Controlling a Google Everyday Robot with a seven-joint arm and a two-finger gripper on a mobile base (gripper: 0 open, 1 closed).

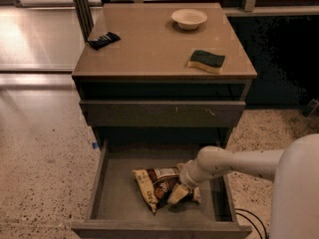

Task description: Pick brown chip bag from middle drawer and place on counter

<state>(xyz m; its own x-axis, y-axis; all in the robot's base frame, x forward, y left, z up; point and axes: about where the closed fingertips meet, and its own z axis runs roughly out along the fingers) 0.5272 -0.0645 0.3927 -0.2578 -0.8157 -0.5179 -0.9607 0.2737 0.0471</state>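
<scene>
- The robot's hand (180, 190) is down inside the middle drawer (117, 193), which is pulled wide open.
- The brown chip bag (153, 182) lies on the drawer's grey floor, a bit right of the middle.
- The hand is at the right end of the bag. The hand is still apart, not yet clamped on the bag.
- The step in hand looks like getting a good hold on the bag.
- To do it well, the hand should pinch a good bit of the bag, not just the thin edge. The bag is crinkly and could slip out.
- It should squeeze softly, so the chips inside do not break.
- Then it should lift the bag up high enough to clear the drawer's low walls and the shut drawer (162, 113) above.
- The arm (239, 162) reaches in from the right, so it should not bump the drawer's right side.
- The table (149, 54) on top has a bowl (189, 18), a sponge (207, 60) and a small black packet (103, 40) on it. The bare middle looks like the best spot for the bag.
</scene>
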